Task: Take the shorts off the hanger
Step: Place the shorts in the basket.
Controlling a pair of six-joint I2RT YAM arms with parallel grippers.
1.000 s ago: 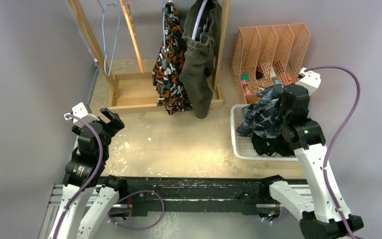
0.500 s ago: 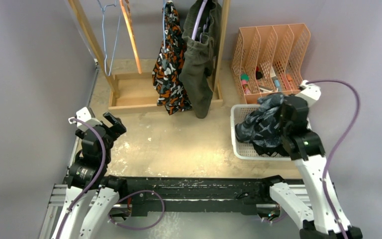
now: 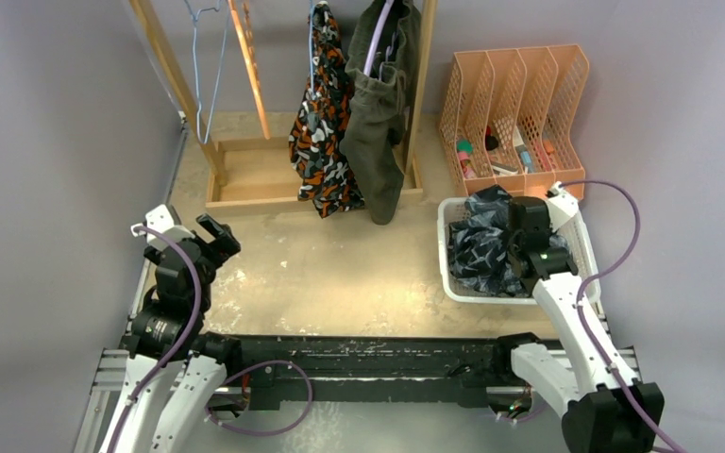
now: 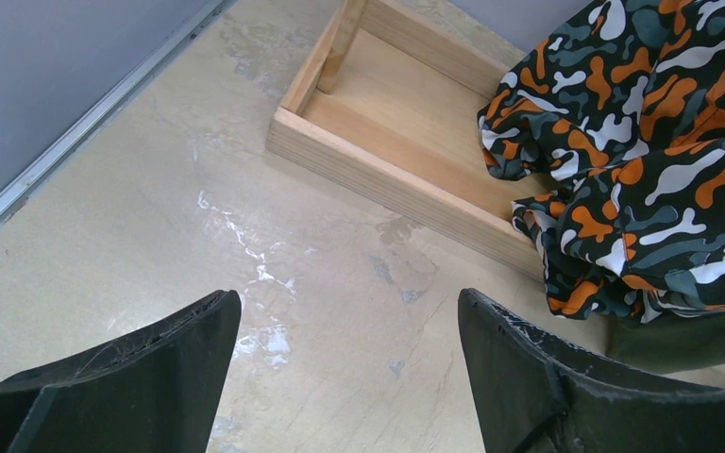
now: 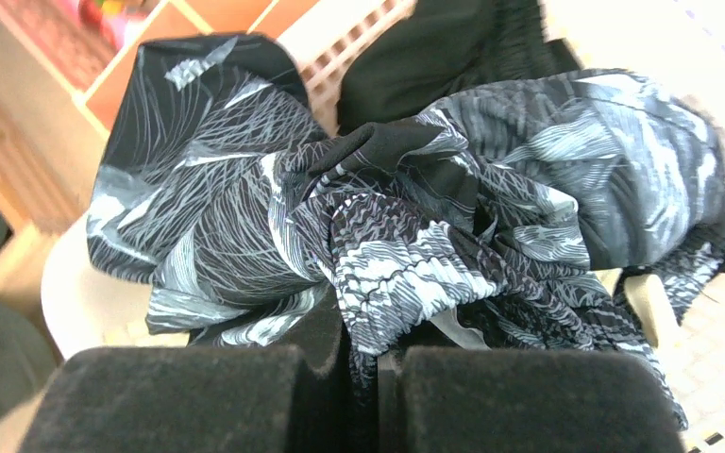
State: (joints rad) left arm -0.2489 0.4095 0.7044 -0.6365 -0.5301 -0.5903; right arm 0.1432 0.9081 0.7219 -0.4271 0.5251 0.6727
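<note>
The dark navy shorts with pale print lie bunched in the white basket. My right gripper is shut on a fold of them. In the right wrist view the fabric is pinched between the jaws of the gripper, and black shorts lie beneath. The orange-black-white camo shorts and the olive-green shorts hang on the rack, the olive pair on a purple hanger. My left gripper stands open over bare floor, with the camo shorts to its right.
An empty pale blue wire hanger hangs at the rack's left. The wooden rack's base tray lies ahead of the left gripper. A peach file organiser stands behind the basket. Grey walls close in on both sides.
My right gripper has come down and toward the near side, lowering the navy shorts from above the basket into it. The left arm pulled back slightly, then held still.
</note>
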